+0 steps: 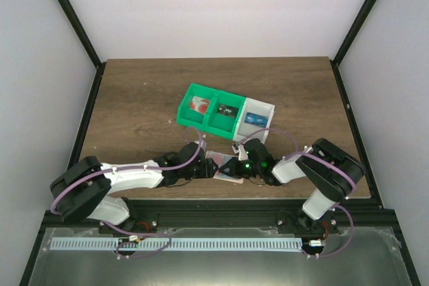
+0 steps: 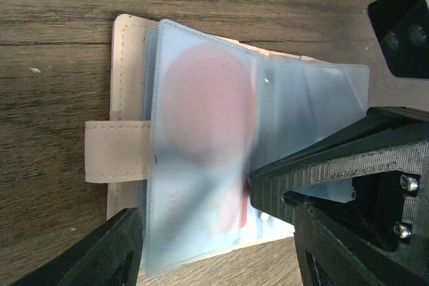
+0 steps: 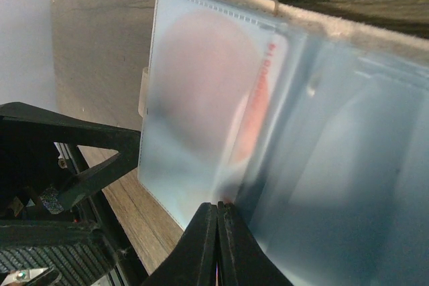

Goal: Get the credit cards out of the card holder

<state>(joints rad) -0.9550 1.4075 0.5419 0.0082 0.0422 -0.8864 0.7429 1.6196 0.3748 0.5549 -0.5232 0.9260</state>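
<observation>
so, the card holder (image 1: pixel 225 169) is lying open on the bench (image 1: pixel 134 112), right by the near edge and roughly midway along it, with an arm reaching in from each side. in the left wrist view its tan strap (image 2: pixel 117 152) sticks out sideways and the frosted pale blue sleeves (image 2: pixel 315 98) are fanned out. one sleeve is lifted up a bit, and there's a card (image 2: pixel 208 105) with a big red round patch, blurry behind the plastic, so that one isn't out yet. the left fingers (image 2: pixel 114 254) are spread wide apart around one end of the holder and aren't clamped on anything. the right fingers (image 3: pixel 218 232) are pressed tight together, with the tips right at the holder's edge where the sleeves meet. honestly can't tell if a sleeve is nipped between them or if they're just poking at it. a little further in, toward the middle of the bench, there's a row of bins touching side by side: two green bins (image 1: pixel 201 124) and a white bin (image 1: pixel 265 106), each with something card-like lying in it.
</observation>
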